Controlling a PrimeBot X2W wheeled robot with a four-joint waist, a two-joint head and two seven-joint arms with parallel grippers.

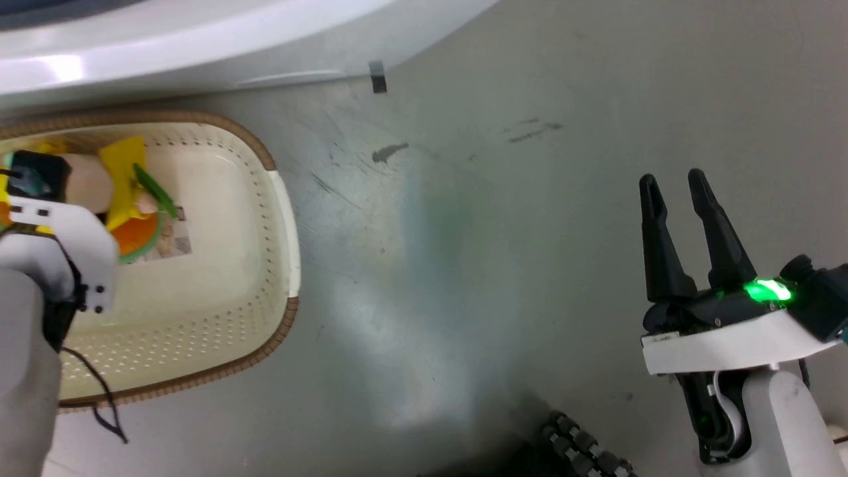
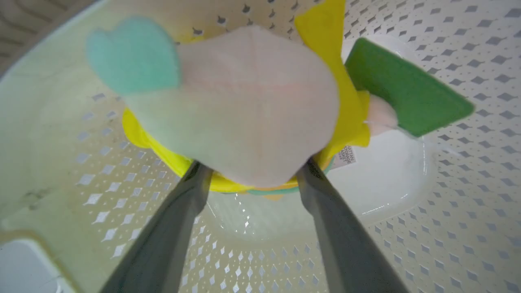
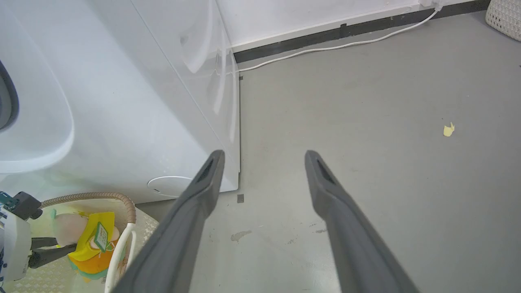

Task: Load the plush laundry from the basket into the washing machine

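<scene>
While the left end effector (image 2: 250, 169) reaches down inside the basket (image 2: 447, 211), its two dark fingers (image 2: 175, 228) bracket the plush laundry (image 2: 244, 101) just below the pale pink head. Their tips are lost under the fabric on either side. I read that as a loose straddle of the doll rather than a clenched hold. The doll lies toward the end of the basket nearest the washing machine (image 3: 122, 106). It has not come off the basket's bottom.

The right end effector (image 1: 679, 185) is well apart from the basket, above bare floor (image 1: 477, 252), with its fingers parted and gripping nothing. The machine's white front stands just beyond the basket's brown rim.

The step in hand looks like the lead-in to the pick, with the doll straddled but not yet gripped. The next move probably calls for closing the grip on the doll, keeping the soft head from slipping through the fingers. After that comes a carry up and over the rim toward the machine's opening.
</scene>
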